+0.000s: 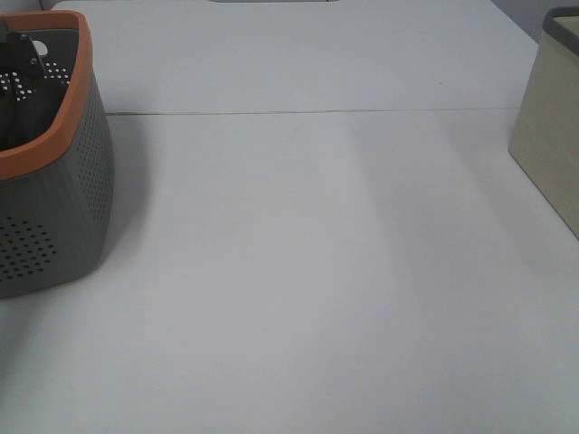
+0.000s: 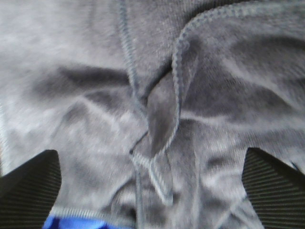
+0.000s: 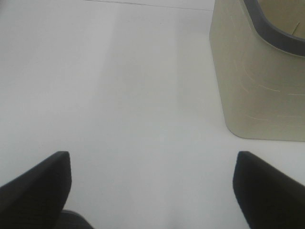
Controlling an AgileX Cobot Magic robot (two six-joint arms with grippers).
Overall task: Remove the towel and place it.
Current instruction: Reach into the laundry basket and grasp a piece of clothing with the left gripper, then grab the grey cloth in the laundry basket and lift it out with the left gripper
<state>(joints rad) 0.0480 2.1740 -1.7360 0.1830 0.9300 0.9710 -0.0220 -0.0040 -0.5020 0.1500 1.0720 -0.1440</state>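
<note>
So the towel [image 2: 95, 71] fills pretty much the whole left wrist view: dark plush, all bunched up, with its hemmed edges folding over each other in the middle. The left gripper [image 2: 152, 188] sits right over it with its fingers [image 2: 33, 188] spread wide, one on each side of the folds, not pinching anything. A sliver of blue cloth [image 2: 71, 223] peeks out from under the towel's edge. From the high camera there's a grey basket [image 1: 63, 199] with an orange rim on the left of the white table [image 1: 317, 271], and something dark sits down inside it, but I can't tell arm from cloth there. The right gripper [image 3: 152, 186] hangs over bare table, fingers wide apart too, with a beige bin [image 3: 252, 86] near it.
</note>
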